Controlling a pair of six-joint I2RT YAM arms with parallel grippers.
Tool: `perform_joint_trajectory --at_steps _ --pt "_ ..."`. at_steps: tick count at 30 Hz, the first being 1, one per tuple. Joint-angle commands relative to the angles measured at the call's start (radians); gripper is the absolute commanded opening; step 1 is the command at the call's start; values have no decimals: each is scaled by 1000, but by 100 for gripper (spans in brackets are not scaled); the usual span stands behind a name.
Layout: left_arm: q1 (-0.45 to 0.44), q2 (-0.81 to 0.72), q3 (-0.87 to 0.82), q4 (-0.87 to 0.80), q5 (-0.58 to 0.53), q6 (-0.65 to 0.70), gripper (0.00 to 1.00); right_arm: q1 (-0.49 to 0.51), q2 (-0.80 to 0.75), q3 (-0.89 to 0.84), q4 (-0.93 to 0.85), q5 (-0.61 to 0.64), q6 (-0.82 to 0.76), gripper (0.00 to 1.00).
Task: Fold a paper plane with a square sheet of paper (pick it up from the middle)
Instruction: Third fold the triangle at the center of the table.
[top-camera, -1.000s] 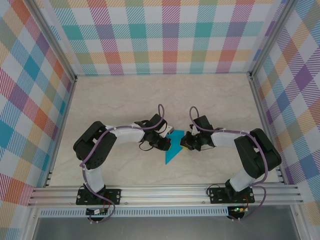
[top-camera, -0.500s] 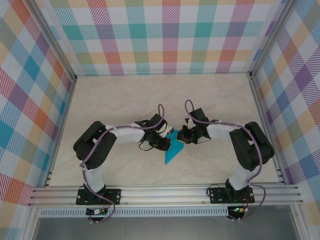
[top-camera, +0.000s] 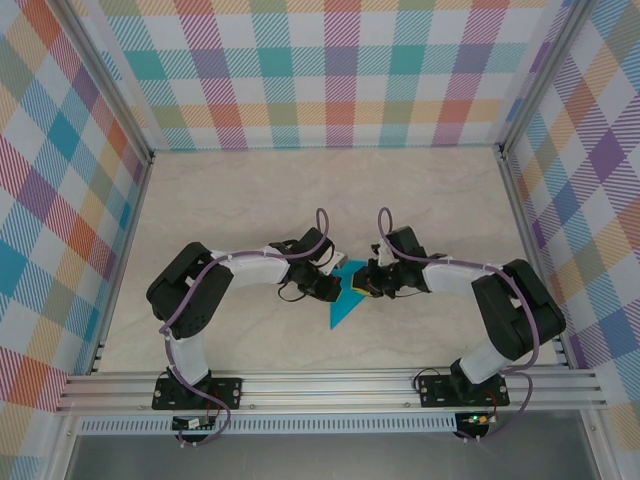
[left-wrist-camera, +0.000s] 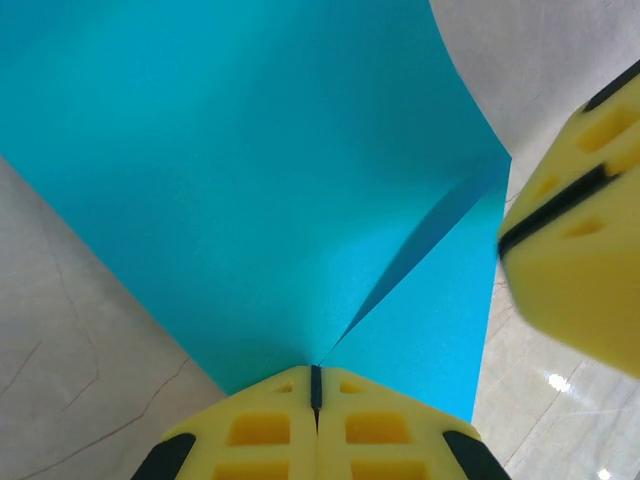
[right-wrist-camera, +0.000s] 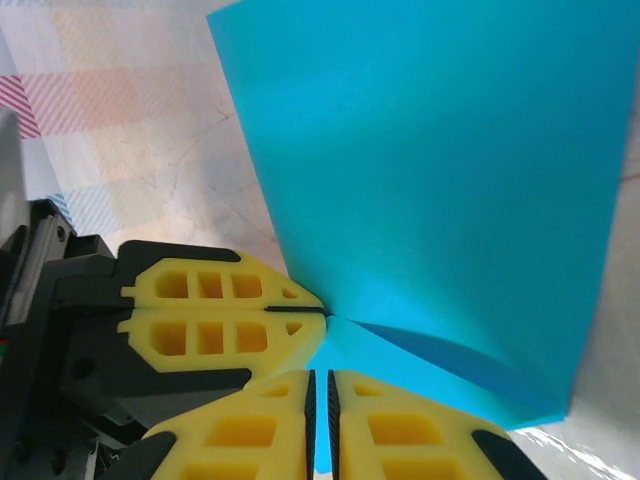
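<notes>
Left gripper (left-wrist-camera: 315, 378) is clamped shut, yellow pads pressed flat together right on the edge of the sheet of paper (left-wrist-camera: 250, 180). A sharp crease fans out from exactly where it pinches. From its wrist cam the teal sheet spreads up and away, bowed a little, not lying flat.

Right gripper (right-wrist-camera: 320, 380) is slightly open over the same paper, not gripping it. Its two yellow fingers are nearly touching, with just a sliver of teal showing between them. In the right wrist cam the left one's fingertips come in from the side, so the two grippers sit just beside each other, almost tip to tip.

From the overhead cam, both arms bend inward and meet around the middle of the pale marbled table (top-camera: 250, 200), a bit toward the near side. The folded paper sits between them, and its long pointed end reaches toward the arm bases. Can't tell if that tip touches the table. Plaid walls (top-camera: 340, 70) stand all around.
</notes>
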Motion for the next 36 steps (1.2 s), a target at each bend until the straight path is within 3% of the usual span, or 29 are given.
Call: perform_joint_trajectory --at_steps 1,5,8,14,16,19,22,28,36 --pt "3 -4 20 -57 2 0 3 8 57 -8 19 -3 7 13" --pt "3 -36 41 -91 1 5 9 8 100 -6 -47 67 -38 11" --pt "3 -84 47 -96 -19 -17 23 8 106 -18 -45 83 -41 10" --pt "2 -229 36 -97 -143 -126 40 8 93 -16 -51 96 -28 10" --pt "2 -276 20 -95 -169 -169 37 8 90 -18 -47 96 -22 10" --pt "-7 -335 -33 -53 -156 -276 22 8 87 -22 -48 101 -14 10" --pt "-41 -350 -81 -26 -143 -373 15 8 84 -24 -46 102 -8 10" --pt "-128 -291 -169 170 -164 -530 9 8 85 -26 -41 98 -8 10" --pt "-141 -148 -148 206 -228 -524 4 8 86 -21 -43 86 -14 10"
